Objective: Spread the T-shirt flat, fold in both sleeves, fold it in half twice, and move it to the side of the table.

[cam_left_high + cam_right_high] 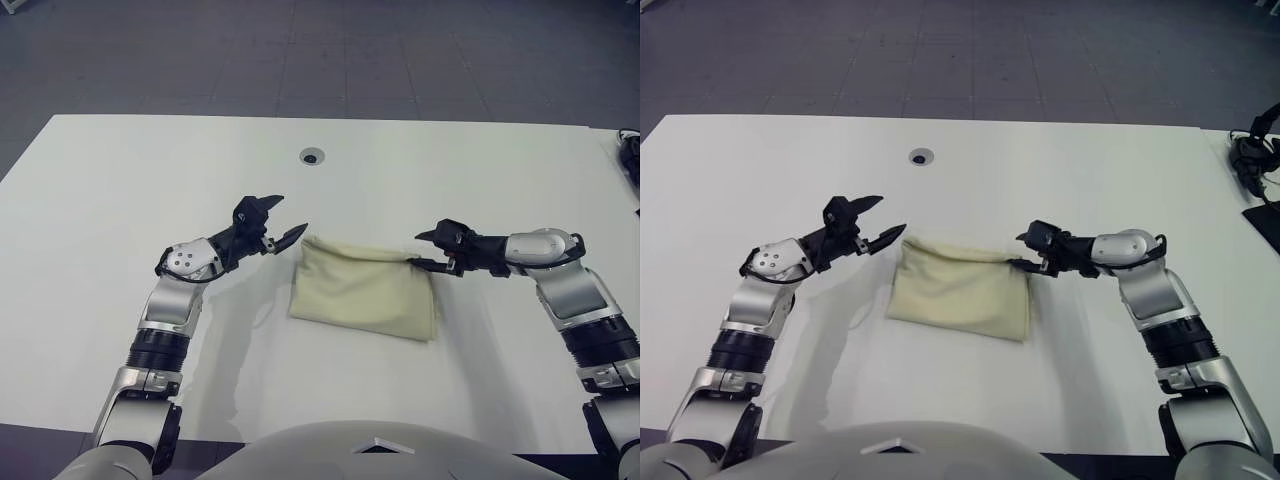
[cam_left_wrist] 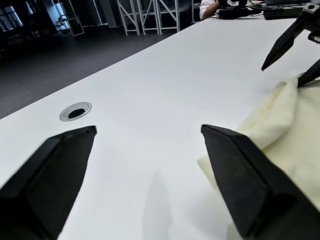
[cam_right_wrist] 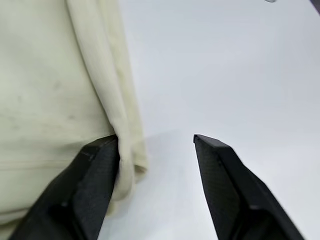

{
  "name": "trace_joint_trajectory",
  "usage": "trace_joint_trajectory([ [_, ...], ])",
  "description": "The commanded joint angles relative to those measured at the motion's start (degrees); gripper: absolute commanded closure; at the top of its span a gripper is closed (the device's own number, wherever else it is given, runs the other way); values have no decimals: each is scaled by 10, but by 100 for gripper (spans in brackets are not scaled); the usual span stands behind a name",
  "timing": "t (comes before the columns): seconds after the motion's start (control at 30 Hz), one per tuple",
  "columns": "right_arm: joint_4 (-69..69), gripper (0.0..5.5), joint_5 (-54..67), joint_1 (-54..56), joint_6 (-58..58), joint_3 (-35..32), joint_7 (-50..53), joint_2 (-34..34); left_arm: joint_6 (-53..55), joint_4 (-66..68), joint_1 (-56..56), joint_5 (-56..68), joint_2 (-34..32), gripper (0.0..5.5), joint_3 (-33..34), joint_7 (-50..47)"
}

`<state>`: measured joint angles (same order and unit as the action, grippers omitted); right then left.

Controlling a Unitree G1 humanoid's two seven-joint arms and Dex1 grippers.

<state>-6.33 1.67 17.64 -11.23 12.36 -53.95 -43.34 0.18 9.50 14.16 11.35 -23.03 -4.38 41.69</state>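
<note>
Left gripper [image 1: 290,215], head view: spread, just beside the folded T-shirt [image 1: 365,292] lying mid-tabletop [image 1: 120,170]; right gripper [image 1: 416,250] spread at its far right corner. Left wrist view: jaws clear of fabric. Right wrist view: one jaw touches the edge, probably just letting go of it after the fold.

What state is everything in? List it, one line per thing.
T-shirt: folded into a rectangle, flat on the table.
Left claw: open, empty, by the T-shirt's far left corner.
Right claw: open, one finger against the T-shirt's far right corner.
</note>
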Motion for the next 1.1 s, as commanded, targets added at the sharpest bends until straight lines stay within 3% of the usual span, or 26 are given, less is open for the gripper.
trace_joint_trajectory([
  [0.03,23,221,1,-9,5,-22,29,17,3,-2,1,22,26,87,32,-34],
  [0.17,56,151,-8,-16,-4,-41,79,36,-2,8,7,24,44,14,38,-51],
  [0.47,62,14,-49,-15,29,-43,166,80,-11,15,5,23,55,10,41,-59],
  [0.6,175,14,61,-47,-3,-65,145,133,-17,28,8,24,71,10,36,-60],
  [0.73,227,14,116,-90,13,-33,108,159,-33,46,8,18,88,10,38,-73],
  [0.9,189,14,141,-121,21,21,64,192,-53,81,26,14,98,10,49,-94],
  [1.1,50,14,108,-75,47,58,60,247,-70,116,49,14,96,10,64,-108],
])
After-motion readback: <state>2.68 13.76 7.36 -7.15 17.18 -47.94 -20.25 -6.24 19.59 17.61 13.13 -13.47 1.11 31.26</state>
